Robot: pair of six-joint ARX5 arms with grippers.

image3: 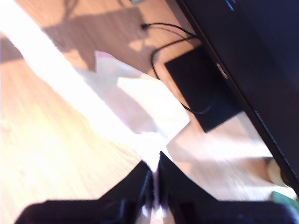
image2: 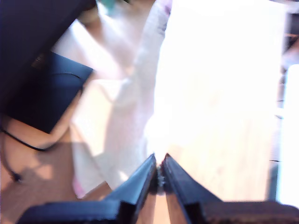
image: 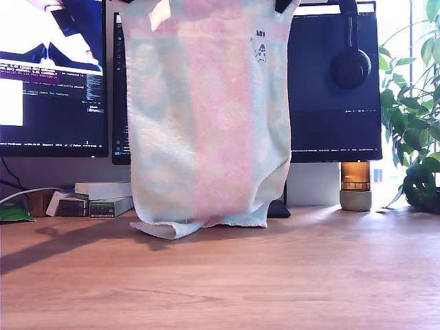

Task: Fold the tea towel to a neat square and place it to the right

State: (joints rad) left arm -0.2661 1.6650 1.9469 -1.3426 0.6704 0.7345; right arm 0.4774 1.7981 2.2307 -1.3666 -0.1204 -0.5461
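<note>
Above desk | my first claw (image2: 160,170) clamped on tea towel (image: 206,117) | my second claw (image3: 155,170) clamped on it too

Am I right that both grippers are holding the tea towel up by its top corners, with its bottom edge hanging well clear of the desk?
Not quite. My first gripper and my second gripper do hold the tea towel up by its top corners, but the exterior view shows its bottom edge resting on the desk, not hanging clear.
</note>
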